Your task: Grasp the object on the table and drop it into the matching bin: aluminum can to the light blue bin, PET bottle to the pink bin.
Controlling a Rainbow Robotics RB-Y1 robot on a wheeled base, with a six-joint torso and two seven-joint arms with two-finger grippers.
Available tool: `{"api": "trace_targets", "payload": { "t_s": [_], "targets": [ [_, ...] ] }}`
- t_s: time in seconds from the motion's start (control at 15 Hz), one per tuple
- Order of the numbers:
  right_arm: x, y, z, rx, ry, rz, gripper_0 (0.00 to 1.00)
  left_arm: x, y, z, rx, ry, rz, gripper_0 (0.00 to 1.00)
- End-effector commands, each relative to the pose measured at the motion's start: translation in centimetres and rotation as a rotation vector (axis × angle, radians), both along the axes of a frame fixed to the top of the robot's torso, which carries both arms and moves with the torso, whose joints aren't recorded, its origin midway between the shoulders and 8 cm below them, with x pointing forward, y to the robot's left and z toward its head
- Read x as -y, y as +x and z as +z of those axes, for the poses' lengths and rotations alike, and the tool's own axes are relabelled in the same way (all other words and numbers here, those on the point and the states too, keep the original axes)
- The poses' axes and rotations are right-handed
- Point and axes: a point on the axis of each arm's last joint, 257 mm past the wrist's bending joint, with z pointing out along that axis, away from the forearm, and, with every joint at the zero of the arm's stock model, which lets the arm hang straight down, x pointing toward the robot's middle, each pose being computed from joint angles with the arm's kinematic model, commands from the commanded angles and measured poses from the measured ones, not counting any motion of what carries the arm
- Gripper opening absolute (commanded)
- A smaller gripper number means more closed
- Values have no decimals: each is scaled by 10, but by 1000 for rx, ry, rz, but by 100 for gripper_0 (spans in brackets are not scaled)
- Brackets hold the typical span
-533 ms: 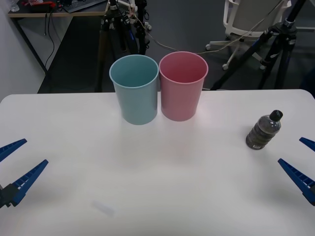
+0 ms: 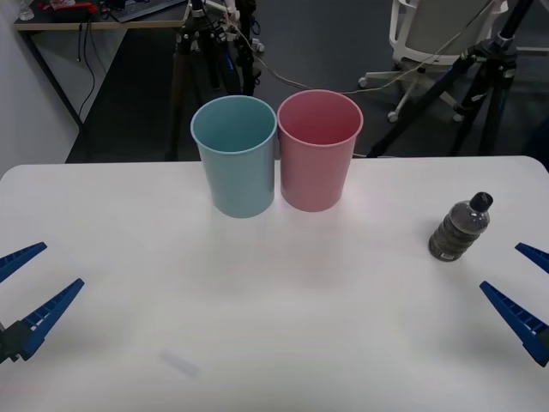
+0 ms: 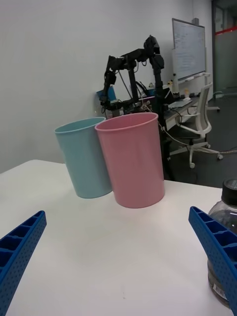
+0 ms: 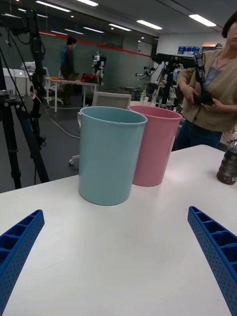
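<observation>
The PET bottle (image 2: 461, 228) stands upright on the white bench (image 2: 283, 300), toward the robot's right side and well apart from the two bins (its black cap is on top, its ribbed dark body below). In the right wrist view the bottle (image 3: 224, 237) sits close behind one blue finger of that arm. The right gripper (image 2: 525, 292) hovers low over the bench near its right edge, just beside the bottle on the near side, its jaws spread wide and holding nothing. The left gripper (image 2: 30, 287) hangs over the bench's left edge, far from the bottle, its jaws likewise wide apart and empty. At the far middle of the bench the light blue bin (image 2: 235, 154) and the pink bin (image 2: 319, 149) stand upright side by side, touching or nearly so, the blue one on the robot's left. From the left wrist view the light blue bin (image 4: 110, 154) is the nearer, with the pink bin (image 4: 155, 145) partly behind it.
</observation>
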Motion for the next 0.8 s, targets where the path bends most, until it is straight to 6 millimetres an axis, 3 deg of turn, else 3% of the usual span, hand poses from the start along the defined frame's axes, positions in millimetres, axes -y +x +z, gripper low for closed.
{"api": "trace_targets", "payload": {
  "t_s": [0.07, 0.47, 0.8],
  "targets": [
    [4, -10, -7, -6, -6, -12, 100, 0, 0, 0, 0, 0, 0, 100],
    [37, -19, -31, 6, -95, -191, 100, 0, 0, 0, 0, 0, 0, 100],
    [63, -5, -65, -17, -134, -354, 100, 0, 0, 0, 0, 0, 0, 100]
  ]
}}
